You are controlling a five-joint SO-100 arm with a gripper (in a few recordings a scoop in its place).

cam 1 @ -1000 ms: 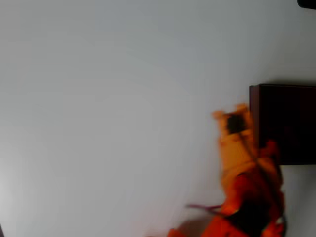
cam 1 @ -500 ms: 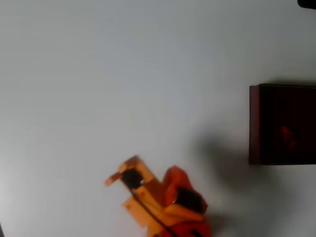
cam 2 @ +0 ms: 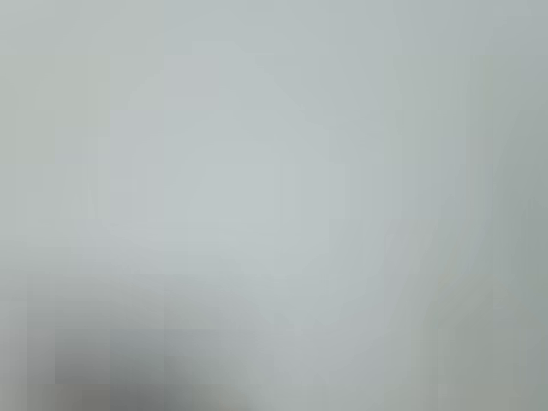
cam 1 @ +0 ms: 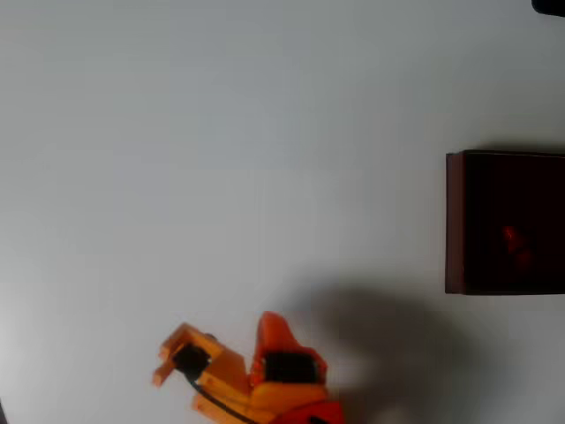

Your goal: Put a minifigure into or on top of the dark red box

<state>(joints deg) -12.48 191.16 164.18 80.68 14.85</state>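
The dark red box (cam 1: 455, 221) stands at the right edge of the overhead view, its inside almost black. The minifigure (cam 1: 515, 246), a tiny red shape, lies inside the box on its dark floor. My orange gripper (cam 1: 161, 360) is far from the box, low over the table near the bottom edge, left of centre. It points left, and its two fingertips stand a little apart with nothing between them. The wrist view is a blur of pale table surface.
The white table (cam 1: 221, 159) stretches wide and bare to the left of and above the box. The arm's shadow (cam 1: 371, 336) lies between the gripper and the box. A dark object (cam 1: 549, 6) sits in the top right corner.
The arm has swung from beside the box to the bottom left of the table. The minifigure now shows inside the box.
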